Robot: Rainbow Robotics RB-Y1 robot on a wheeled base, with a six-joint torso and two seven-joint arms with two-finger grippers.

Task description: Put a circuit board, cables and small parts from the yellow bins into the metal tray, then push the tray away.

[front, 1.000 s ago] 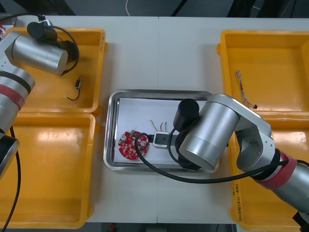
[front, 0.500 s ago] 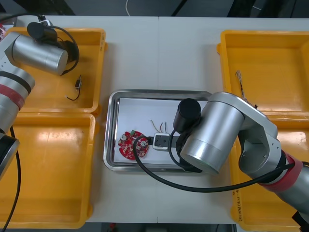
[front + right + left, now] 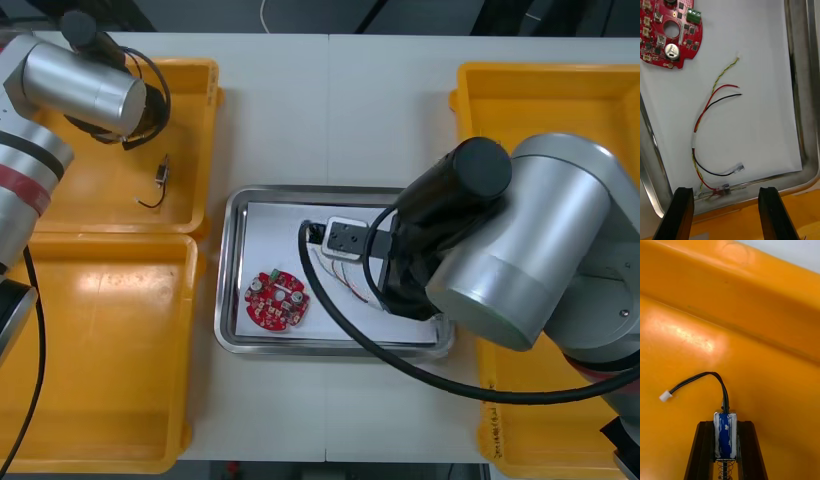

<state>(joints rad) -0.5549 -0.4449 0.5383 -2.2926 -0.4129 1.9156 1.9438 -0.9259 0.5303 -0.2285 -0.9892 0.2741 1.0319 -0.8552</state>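
**Left arm grips part as right stands open at tray**

The left gripper [image 3: 725,425], over the far-left yellow bin [image 3: 205,140], is clamped on a small metal part [image 3: 725,437]. The part's black cable [image 3: 696,378] curls out ahead to a white plug. Across the table, the right gripper [image 3: 725,190] hangs at the right edge of the metal tray [image 3: 330,191], fingers spread wide and empty. The red and yellow cable [image 3: 711,108] lies loose on the tray's white lining just beyond them, with the circuit board [image 3: 275,300] farther left. The step in hand appears to be grasping the part in the bin. Moving it to the tray likely means lifting high enough for the trailing cable to clear the bin's right wall. The part can then cross bare table to the tray's far-left area, where the lining is free. The right arm covers the tray's right side, so a drop there risks a clash, and the raised rim also wants clearance.
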